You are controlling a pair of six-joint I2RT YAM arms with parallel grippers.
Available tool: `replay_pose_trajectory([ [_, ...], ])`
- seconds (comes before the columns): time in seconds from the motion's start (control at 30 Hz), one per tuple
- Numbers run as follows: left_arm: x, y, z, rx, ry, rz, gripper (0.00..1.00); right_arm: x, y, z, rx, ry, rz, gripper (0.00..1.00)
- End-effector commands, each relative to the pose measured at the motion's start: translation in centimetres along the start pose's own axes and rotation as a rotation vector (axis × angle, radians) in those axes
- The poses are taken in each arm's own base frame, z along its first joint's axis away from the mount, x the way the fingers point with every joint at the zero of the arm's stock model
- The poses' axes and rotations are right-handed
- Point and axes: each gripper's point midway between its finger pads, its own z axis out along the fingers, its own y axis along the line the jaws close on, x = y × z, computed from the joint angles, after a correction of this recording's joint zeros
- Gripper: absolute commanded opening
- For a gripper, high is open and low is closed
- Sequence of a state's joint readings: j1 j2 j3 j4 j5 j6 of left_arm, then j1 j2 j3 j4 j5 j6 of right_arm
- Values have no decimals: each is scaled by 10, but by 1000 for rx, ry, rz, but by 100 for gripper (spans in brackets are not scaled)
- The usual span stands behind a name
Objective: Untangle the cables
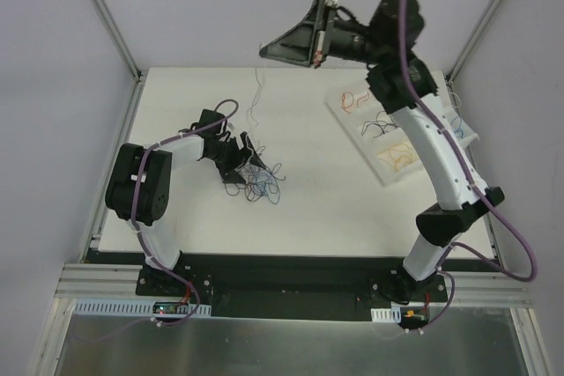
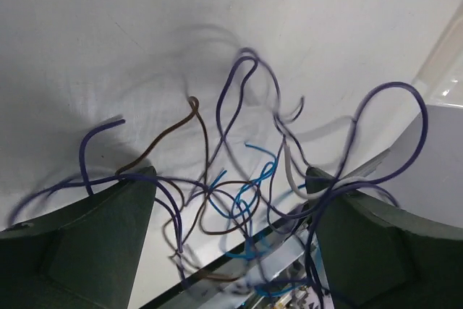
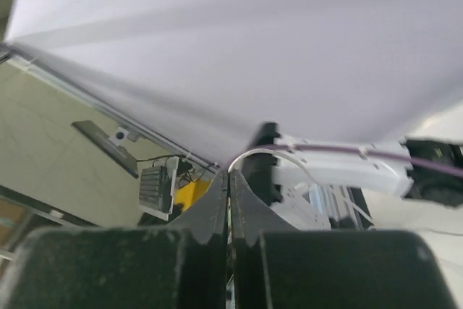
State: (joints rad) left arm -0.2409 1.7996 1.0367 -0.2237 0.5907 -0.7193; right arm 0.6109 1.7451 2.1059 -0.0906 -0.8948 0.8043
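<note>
Overhead, the right claw point(image 3: 229, 182) pinches one white cable point(image 1: 256, 99), which runs lengthwise down toward one tangle point(image 1: 263, 180) on the counter point(image 1: 335, 217); the left claw point(image 2: 230, 175) is spread.

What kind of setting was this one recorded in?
Most likely a lab robot workcell: a white table boxed in by aluminium frame posts and plain panel walls, two arms bolted at its near edge, a cable tangle on it.
</note>
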Motion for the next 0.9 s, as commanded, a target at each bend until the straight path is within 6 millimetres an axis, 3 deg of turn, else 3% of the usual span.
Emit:
replay_pose_trajectory([
  [0.0, -1, 0, -15, -5, -44, 69, 83, -23, 113, -48, -99, -137, -199, 0],
  [0.1, 3, 11, -11, -33, -20, 66, 82, -38, 135, -64, -117, -207, -257, 0],
  [0.2, 7, 21, -11, -61, -17, 67, 82, -53, 144, -82, -117, -269, -268, 0],
  [0.33, 6, 29, -13, -90, -23, 88, 82, -70, 172, -109, -153, -364, -330, 0],
  [0.4, 6, 27, -16, -88, -23, 97, 82, -75, 174, -117, -141, -390, -360, 0],
  [0.53, 3, 3, -35, -39, -55, 148, 84, -85, 131, -123, -50, -407, -279, 0],
  [0.73, -7, -50, -95, 10, -212, 238, 93, -99, 68, -150, 133, -467, -210, 0],
  [0.87, 4, -80, -122, 97, -244, 250, 96, -110, 26, -168, 259, -489, -194, 0],
])
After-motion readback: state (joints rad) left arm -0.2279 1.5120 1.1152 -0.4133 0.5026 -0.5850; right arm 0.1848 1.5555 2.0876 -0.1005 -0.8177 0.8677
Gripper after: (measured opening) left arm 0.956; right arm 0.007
